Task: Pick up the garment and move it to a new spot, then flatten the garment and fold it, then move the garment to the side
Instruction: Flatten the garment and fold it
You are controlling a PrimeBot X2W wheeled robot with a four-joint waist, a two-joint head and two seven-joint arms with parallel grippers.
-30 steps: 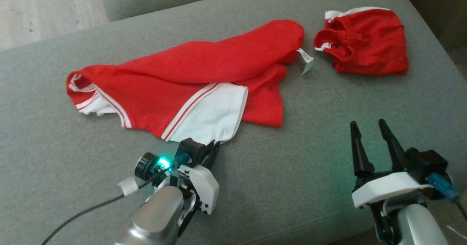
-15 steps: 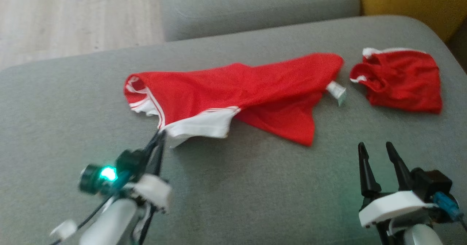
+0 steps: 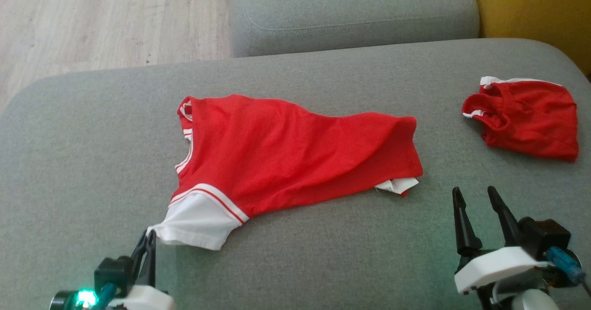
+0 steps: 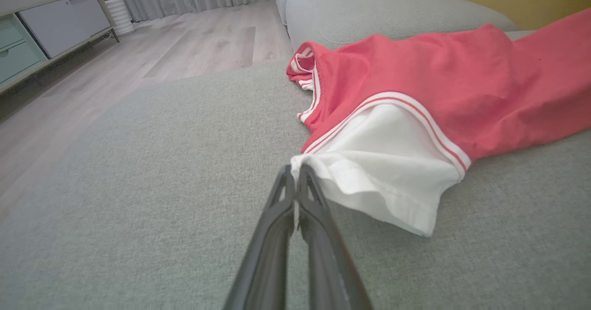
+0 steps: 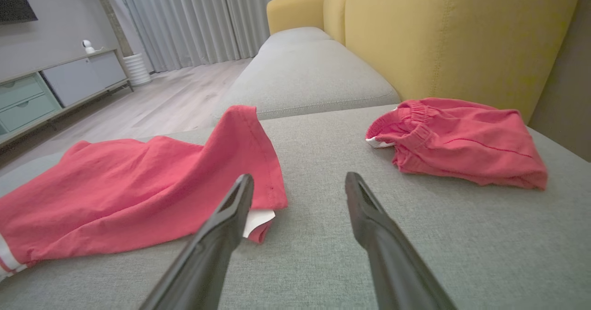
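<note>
The left tool [image 4: 295, 172] pinches the garment [image 3: 295, 153] by its sleeve corner — right tool [image 3: 474, 193] spread.

Left pincer [image 3: 148, 236] and right pincer [image 3: 474, 190]: dark tapered fingers [image 3: 461, 227], white housings [image 3: 498, 264], blue connectors [image 3: 561, 259]

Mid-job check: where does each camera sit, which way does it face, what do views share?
Head view: on the head, looking down at sofa seat, shirt, shorts; left gripper lower left, right gripper lower right.
Left wrist view: on the left wrist, along the shut gripper pinching the shirt's white sleeve.
Right wrist view: on the right wrist, along the open gripper toward the shorts.
Shared: all three show the shirt.
</note>
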